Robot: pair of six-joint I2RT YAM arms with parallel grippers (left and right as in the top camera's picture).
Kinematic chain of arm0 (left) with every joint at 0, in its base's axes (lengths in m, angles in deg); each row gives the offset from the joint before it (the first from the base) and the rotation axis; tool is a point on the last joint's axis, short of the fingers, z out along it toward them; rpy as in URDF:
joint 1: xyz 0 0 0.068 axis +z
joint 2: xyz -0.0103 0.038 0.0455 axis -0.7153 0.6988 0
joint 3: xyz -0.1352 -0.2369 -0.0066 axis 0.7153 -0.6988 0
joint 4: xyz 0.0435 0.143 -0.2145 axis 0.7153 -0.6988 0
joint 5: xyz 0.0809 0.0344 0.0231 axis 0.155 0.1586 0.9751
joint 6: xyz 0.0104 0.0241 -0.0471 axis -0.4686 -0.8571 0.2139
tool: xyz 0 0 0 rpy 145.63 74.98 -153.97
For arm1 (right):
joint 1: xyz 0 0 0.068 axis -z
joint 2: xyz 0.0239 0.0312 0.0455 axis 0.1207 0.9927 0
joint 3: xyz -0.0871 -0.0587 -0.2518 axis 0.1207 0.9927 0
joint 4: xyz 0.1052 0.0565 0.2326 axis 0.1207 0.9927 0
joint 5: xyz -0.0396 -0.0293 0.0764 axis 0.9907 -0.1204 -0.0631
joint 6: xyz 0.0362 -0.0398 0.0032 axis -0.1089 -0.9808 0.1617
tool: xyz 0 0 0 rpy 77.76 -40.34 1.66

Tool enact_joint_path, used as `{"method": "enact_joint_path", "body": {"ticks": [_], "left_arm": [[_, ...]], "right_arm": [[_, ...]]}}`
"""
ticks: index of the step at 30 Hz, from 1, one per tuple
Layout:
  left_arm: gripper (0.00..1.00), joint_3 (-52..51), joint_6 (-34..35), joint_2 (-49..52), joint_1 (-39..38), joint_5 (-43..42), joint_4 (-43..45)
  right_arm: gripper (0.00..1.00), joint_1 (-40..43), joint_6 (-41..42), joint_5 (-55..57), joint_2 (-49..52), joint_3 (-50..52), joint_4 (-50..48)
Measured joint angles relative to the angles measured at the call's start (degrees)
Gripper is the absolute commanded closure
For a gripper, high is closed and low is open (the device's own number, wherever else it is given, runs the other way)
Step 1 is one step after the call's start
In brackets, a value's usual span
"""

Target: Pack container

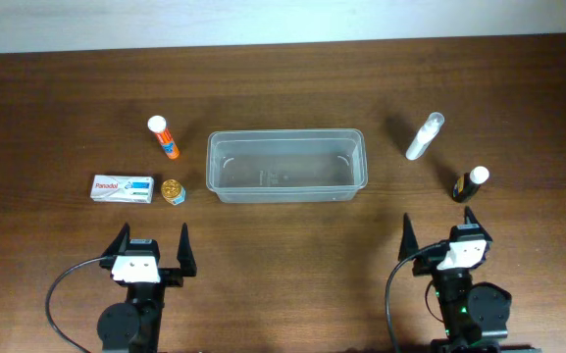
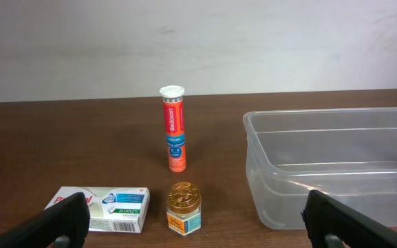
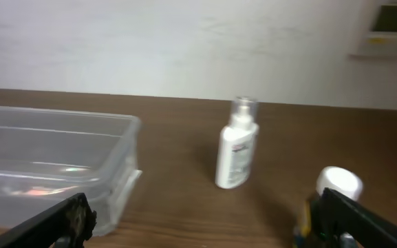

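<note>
The clear plastic container (image 1: pixel 285 166) stands empty in the middle of the table; it also shows in the left wrist view (image 2: pixel 336 165) and the right wrist view (image 3: pixel 47 162). Left of it are an orange tube (image 1: pixel 163 136) (image 2: pixel 174 128), a white Panadol box (image 1: pixel 123 188) (image 2: pixel 105 209) and a small gold-lidded jar (image 1: pixel 173 191) (image 2: pixel 184 207). Right of it are a white spray bottle (image 1: pixel 424 136) (image 3: pixel 236 143) and a dark bottle with a white cap (image 1: pixel 470 183) (image 3: pixel 337 186). My left gripper (image 1: pixel 152 251) (image 2: pixel 198 220) and right gripper (image 1: pixel 439 235) (image 3: pixel 205 220) are both open and empty near the front edge.
The brown wooden table (image 1: pixel 283 78) ends at a pale wall at the back. A white wall unit (image 3: pixel 389 24) shows at the top right of the right wrist view.
</note>
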Motion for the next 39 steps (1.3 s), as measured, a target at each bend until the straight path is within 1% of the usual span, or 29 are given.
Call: {"method": "enact_joint_path", "body": {"ticks": [3,6,9,11,13,16,23,25,28,31,34,37,39], "left_arm": [[0.00,0.00,0.00,0.00,0.00,-0.02,0.00],[0.00,0.00,0.00,0.00,0.00,0.00,0.00],[0.00,0.00,0.00,0.00,0.00,0.00,0.00],[0.00,0.00,0.00,0.00,0.00,0.00,0.02],[0.00,0.00,0.00,0.00,0.00,-0.02,0.02],[0.00,-0.02,0.00,0.00,0.00,0.00,-0.02],[0.00,-0.04,0.00,0.00,0.00,0.17,-0.02],[0.00,-0.04,0.00,0.00,0.00,0.20,-0.02],[0.00,-0.04,0.00,0.00,0.00,0.17,0.02],[0.00,-0.04,0.00,0.00,0.00,0.17,0.02],[0.00,-0.04,0.00,0.00,0.00,0.17,0.02],[0.00,-0.04,0.00,0.00,0.00,0.17,0.02],[0.00,-0.04,0.00,0.00,0.02,0.17,0.02]], "right_arm": [[0.01,0.00,1.79,-2.62,0.02,-0.46,0.09],[0.01,0.00,2.75,-3.98,0.72,-4.46,2.40],[0.02,0.00,3.23,-4.66,4.94,-13.64,4.59],[0.02,0.00,3.37,-4.92,10.10,-21.81,6.93],[0.02,0.00,3.43,-5.51,17.29,-31.17,11.19],[0.02,0.00,3.52,-6.82,30.58,-45.77,20.22],[0.02,0.04,3.48,-8.66,65.75,-85.50,50.45],[0.02,0.04,3.50,-8.79,74.29,-95.97,57.70],[0.02,0.04,3.37,-8.90,85.42,-108.67,64.78],[0.01,0.04,3.28,-8.92,91.73,-113.66,69.18],[0.01,0.04,2.56,-8.92,95.93,-114.25,72.81],[0.05,0.04,2.14,-8.87,99.27,-114.25,73.61],[0.06,0.09,4.63,-7.93,100.85,-114.25,73.68]]}}
